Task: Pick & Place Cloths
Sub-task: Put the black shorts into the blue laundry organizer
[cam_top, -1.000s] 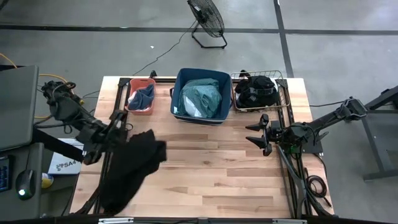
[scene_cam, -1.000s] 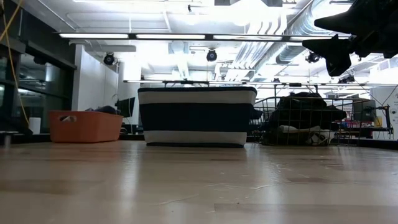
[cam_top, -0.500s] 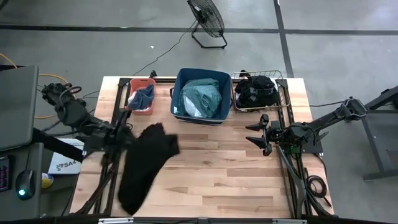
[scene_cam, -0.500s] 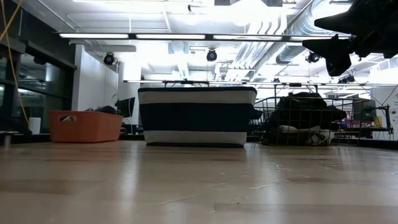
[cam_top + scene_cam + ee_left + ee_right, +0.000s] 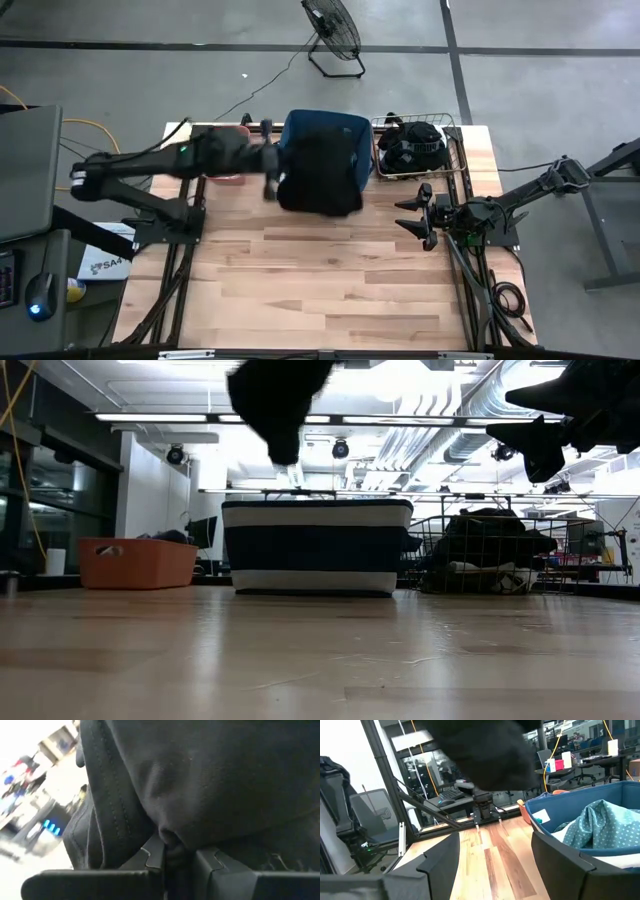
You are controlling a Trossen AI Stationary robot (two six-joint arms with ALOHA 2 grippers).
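Observation:
My left gripper (image 5: 270,165) reaches from the table's left toward the navy bin (image 5: 300,122) and is shut on a large black cloth (image 5: 320,170), which hides most of the bin in the high view. In the low view the black cloth (image 5: 275,400) hangs high above the navy bin (image 5: 315,545). A teal-grey cloth (image 5: 600,825) lies inside the bin. My right gripper (image 5: 418,216) waits open above the table's right side, touching nothing. My left gripper (image 5: 175,852) pinches a bunched fold of the black cloth (image 5: 169,839) between its two fingers (image 5: 155,856); several layers crowd at the pinch. It comes roughly level from the table's left. The cloth is lifted clear and hangs slack over the navy bin.
An orange bin (image 5: 228,152) with a blue piece sits left of the navy bin, partly under my left arm. A wire basket (image 5: 448,135) holding dark cloths stands to its right. Bare wood (image 5: 330,280) fills the near half of the table.
My left gripper has swung from the table's left side toward the far edge and to the right, sinking a little as it went. The black cloth it carries has gone from hanging over the left part of the table to hanging above the navy bin.

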